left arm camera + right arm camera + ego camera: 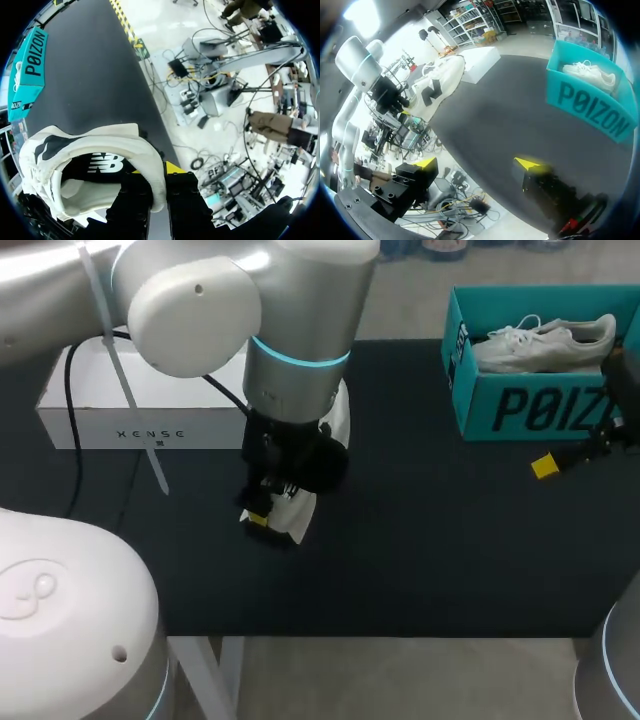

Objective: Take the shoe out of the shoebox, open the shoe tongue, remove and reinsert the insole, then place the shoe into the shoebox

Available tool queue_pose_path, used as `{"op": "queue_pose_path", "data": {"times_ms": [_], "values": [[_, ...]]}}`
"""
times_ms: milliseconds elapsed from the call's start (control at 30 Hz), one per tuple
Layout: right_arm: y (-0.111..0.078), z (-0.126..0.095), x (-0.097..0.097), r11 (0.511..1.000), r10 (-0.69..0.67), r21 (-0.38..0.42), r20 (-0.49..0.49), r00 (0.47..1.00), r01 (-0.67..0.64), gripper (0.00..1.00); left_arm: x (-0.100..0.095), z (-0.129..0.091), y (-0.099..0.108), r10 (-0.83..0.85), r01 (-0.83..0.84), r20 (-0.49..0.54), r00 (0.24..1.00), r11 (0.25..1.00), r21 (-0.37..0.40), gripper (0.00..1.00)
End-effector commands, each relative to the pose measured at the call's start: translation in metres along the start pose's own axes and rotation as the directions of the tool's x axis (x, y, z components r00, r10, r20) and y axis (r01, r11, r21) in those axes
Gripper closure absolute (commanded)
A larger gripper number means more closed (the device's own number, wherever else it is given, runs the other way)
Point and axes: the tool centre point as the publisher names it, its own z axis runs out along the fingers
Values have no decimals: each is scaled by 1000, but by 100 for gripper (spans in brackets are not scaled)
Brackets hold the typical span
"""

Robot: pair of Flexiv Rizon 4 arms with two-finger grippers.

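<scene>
Shoe (90, 150) is out of the shoebox (530, 405), held left of the table's (430, 540) middle, left gripper (159, 185) clamped on its collar; right gripper (480, 167), fingers apart, hangs near the far right corner; next, I judge, it must reach over and open the tongue.

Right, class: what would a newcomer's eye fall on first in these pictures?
The white shoe with the black mark stands out first, gripped by the rim of its opening in the left tool, at the middle-left of the dark table. Next comes the teal shoebox at the far right, with a second pale shoe lying in it. The right tool hangs open just in front of that box.
</scene>
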Motion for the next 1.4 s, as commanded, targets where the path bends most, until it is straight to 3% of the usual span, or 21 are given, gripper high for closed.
{"op": "queue_pose_path", "data": {"times_ms": [33, 400, 433, 633, 933, 1100, 1400], "values": [[-1, 1, 1, 1000, 1, -1, 3, 1000, -1, 0, 2, -1, 3, 1, -1, 6, 1000, 1000, 4, 100], [-1, 1, 1, 1000, 1, -1, 3, 1000, -1, 0, 2, -1, 3, 1, -1, 6, 1000, 1000, 4, 100], [-1, 1, 1, 1000, 1, -1, 3, 1000, -1, 0, 3, -5, 11, 43, -43, 21, 999, 999, -11, 100], [-1, 1, 1, 1000, 1, -1, 3, 1000, -1, 0, -4, -13, 81, 226, -221, 39, 973, 970, -101, 100], [-1, 1, 1, 1000, 1, -1, 3, 1000, -1, 0, -3, -13, 191, 522, -495, 78, 849, 839, -227, 100], [-1, 1, 1, 1000, 1, -1, 3, 1000, -1, 0, -13, -8, 246, 546, -506, 105, 832, 821, -264, 100], [-1, 1, 1, 1000, 1, -1, 3, 1000, -1, 0, -29, -6, 334, 527, -481, 140, 838, 836, -264, 100]]}}
